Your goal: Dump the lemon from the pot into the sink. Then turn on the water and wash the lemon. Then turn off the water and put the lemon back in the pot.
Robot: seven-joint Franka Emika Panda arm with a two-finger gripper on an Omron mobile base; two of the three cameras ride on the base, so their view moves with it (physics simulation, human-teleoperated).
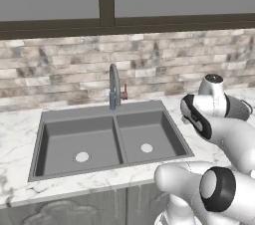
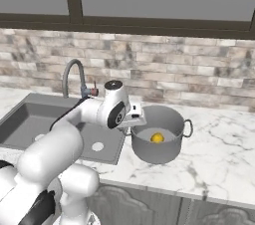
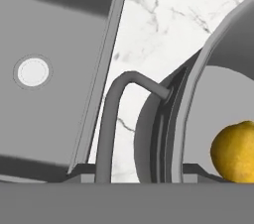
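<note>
The lemon (image 2: 157,138) lies on the floor of the pot (image 2: 158,155), which stands upright on the marble counter (image 2: 219,154) just right of the sink (image 2: 30,119). The gripper (image 2: 135,118) sits at the pot's left rim; in the hand view its two fingertips straddle the pot wall (image 3: 171,134) beside the loop handle (image 3: 115,114), one tip outside and one inside. The jaws are partly closed and appear clamped on that rim, though the contact itself falls at the picture's bottom edge and is not plainly shown.

The step in hand looks like the dump, with nothing tipped yet. Doing it well probably means lifting the pot just clear of the counter, carrying it left until its mouth is over the right basin (image 1: 147,139), then rolling the wrist slowly so the lemon rolls out low and stays inside. A one-sided rim grip may let the pot swing, so gentle motion suits. The faucet (image 1: 114,85) stands at the far edge with no stream running.
</note>
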